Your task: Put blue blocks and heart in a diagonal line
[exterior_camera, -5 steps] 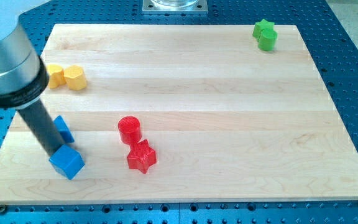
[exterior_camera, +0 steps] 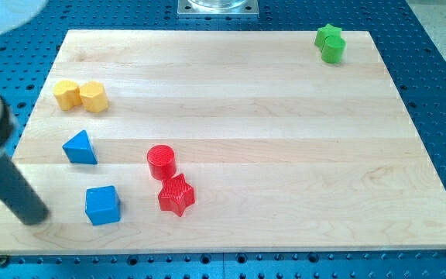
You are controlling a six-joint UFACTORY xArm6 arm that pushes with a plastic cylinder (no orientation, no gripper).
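A blue triangle block (exterior_camera: 80,147) lies at the board's left. A blue cube (exterior_camera: 102,205) sits below it, near the bottom edge. Two yellow blocks lie touching at the upper left: the left one (exterior_camera: 66,94) looks rounded, perhaps the heart, and the right one (exterior_camera: 94,97) looks hexagonal. My tip (exterior_camera: 34,218) rests at the board's lower left, left of the blue cube and apart from it. It touches no block.
A red cylinder (exterior_camera: 161,161) and a red star (exterior_camera: 176,194) sit touching just right of the blue blocks. Two green blocks, a star (exterior_camera: 329,34) and another (exterior_camera: 334,49), sit at the top right corner. The wooden board (exterior_camera: 285,155) lies on a blue perforated table.
My rod has swung left and down, away from the blue cube. The cube now sits slightly further right. The blue triangle, half hidden before, shows fully.
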